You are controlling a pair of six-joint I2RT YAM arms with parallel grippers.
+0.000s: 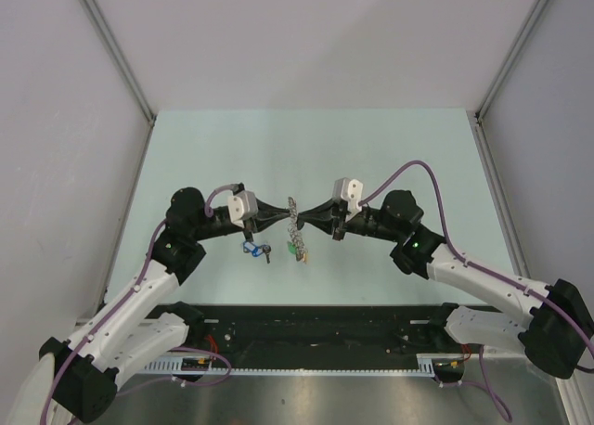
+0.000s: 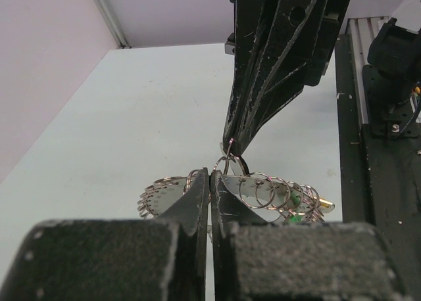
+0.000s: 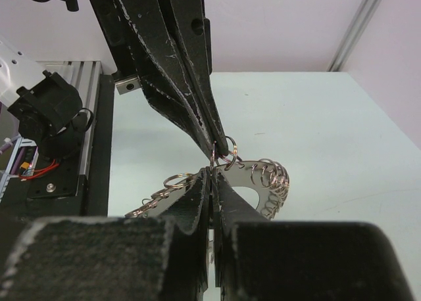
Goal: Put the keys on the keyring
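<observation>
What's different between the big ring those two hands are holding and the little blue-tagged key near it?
The keyring is far larger than the blue-tagged key. The keyring is pinched between the left hand and right hand, edge-on from above; the blue-tagged key seems to lie loose on the table, in neither hand. The keyring is fringed with many small silvery rings; the blue-tagged key shows none. Both carry coloured tags.

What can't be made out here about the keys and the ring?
- Top external: the keyring sits edge-on and tiny between the left gripper and the right gripper; any opening is unreadable.
- Top external: the blue-tagged key is too small to show its hole.
- Wrist views: closed fingers cover the grip spots; that key is out of frame.
</observation>
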